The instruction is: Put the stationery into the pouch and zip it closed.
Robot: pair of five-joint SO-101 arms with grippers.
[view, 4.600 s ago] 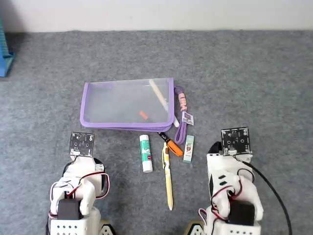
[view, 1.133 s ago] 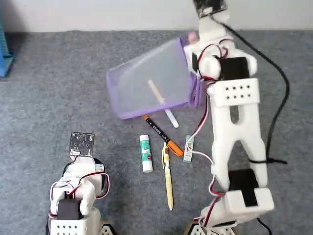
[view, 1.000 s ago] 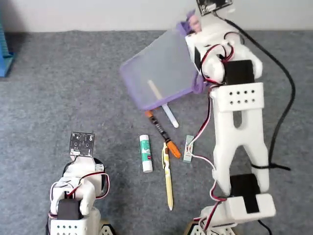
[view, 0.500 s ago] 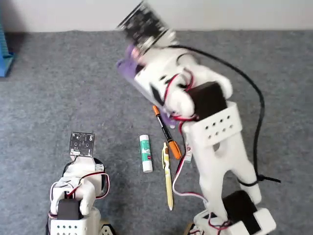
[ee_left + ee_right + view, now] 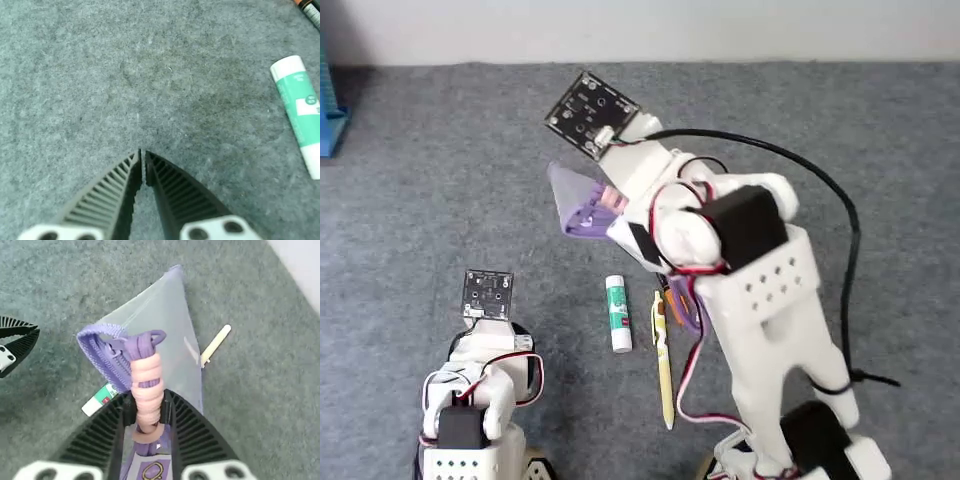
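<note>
The pouch [image 5: 155, 335] is held up by its strap [image 5: 146, 375], which is clamped in the right gripper [image 5: 147, 401]. The left gripper [image 5: 143, 158] is pressed together, empty, over the mat [image 5: 75, 75] near the glue stick [image 5: 299, 100].

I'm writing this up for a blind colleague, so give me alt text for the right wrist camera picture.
The right pincer is shut on the pink-wrapped purple strap of a translucent pouch hanging over grey carpet. A glue stick peeks from behind the pouch, a cream pen shows just past it, and the left pincer is farther off.
</note>
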